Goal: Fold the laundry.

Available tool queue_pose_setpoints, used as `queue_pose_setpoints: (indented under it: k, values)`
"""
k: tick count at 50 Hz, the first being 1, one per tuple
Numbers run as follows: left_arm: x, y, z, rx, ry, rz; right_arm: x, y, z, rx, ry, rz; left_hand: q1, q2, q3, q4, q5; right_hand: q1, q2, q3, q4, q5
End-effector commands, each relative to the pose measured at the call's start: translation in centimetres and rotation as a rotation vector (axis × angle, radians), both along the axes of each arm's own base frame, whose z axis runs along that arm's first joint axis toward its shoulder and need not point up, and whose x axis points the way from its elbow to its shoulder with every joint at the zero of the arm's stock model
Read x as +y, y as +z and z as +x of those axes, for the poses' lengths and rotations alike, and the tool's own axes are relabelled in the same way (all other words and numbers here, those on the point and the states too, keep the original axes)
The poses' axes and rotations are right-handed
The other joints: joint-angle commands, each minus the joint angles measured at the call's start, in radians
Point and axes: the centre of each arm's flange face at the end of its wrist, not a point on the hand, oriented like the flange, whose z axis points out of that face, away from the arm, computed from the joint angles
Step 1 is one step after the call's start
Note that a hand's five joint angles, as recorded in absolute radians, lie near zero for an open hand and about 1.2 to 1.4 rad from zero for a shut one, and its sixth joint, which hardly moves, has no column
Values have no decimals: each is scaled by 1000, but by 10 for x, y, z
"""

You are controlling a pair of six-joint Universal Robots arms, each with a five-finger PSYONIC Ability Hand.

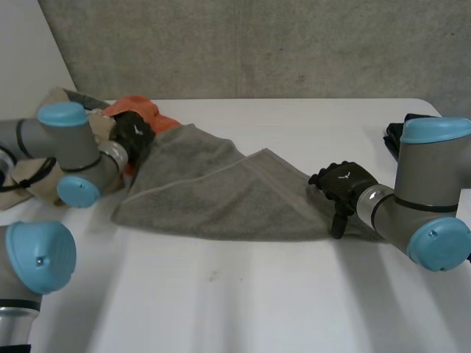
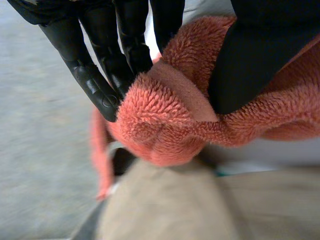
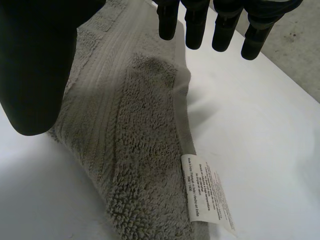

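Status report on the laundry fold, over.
Left hand pinching orange fleece cloth. Right hand at labelled corner of grey terry towel. Towel laid out lengthwise, not folded.

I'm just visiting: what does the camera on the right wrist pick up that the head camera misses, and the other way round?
The right wrist view adds a white care label at the grey towel's edge, and the towel's ribbed band. The head view adds the towel's whole length across the white table, the left hand on an orange cloth at the towel's other end, beige laundry by that arm, and a dark item at the table's right edge. Both share the grey towel and the right hand at its end.
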Motion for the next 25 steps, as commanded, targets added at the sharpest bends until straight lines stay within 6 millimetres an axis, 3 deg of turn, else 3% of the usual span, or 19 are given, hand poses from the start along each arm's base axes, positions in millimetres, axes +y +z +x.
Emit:
queue_pose_setpoints:
  k: [1,2,4,5,7,8,12,16,25]
  values:
    - [-15,117,18,288,202,-285,3,-3,3,25,19,-4,254,225,232,210,280,-47,-31,-33,-29,-53]
    - [-15,146,27,376,216,-349,4,-3,4,32,25,-6,254,225,232,210,280,-47,-31,-33,-29,-53]
    - [-17,171,39,442,233,-413,5,-2,4,39,31,-11,254,225,232,210,280,-47,-31,-33,-29,-53]
    - [-19,191,55,492,268,-464,4,-1,4,39,32,-15,254,225,232,210,280,-47,-31,-33,-29,-53]
    - [-20,206,71,512,308,-508,4,1,4,38,31,-20,254,225,232,210,280,-47,-31,-33,-29,-53]
    - [-23,215,88,516,364,-544,4,3,3,33,32,-21,254,225,232,210,280,-47,-31,-33,-29,-53]
    - [-27,231,124,530,468,-599,6,6,4,29,34,-22,254,225,232,210,280,-47,-31,-33,-29,-53]
    - [-29,232,144,526,500,-596,8,7,5,30,39,-18,254,225,232,210,280,-47,-31,-33,-29,-53]
    - [-32,220,160,525,490,-544,13,7,9,31,53,-16,254,225,232,210,280,-47,-31,-33,-29,-53]
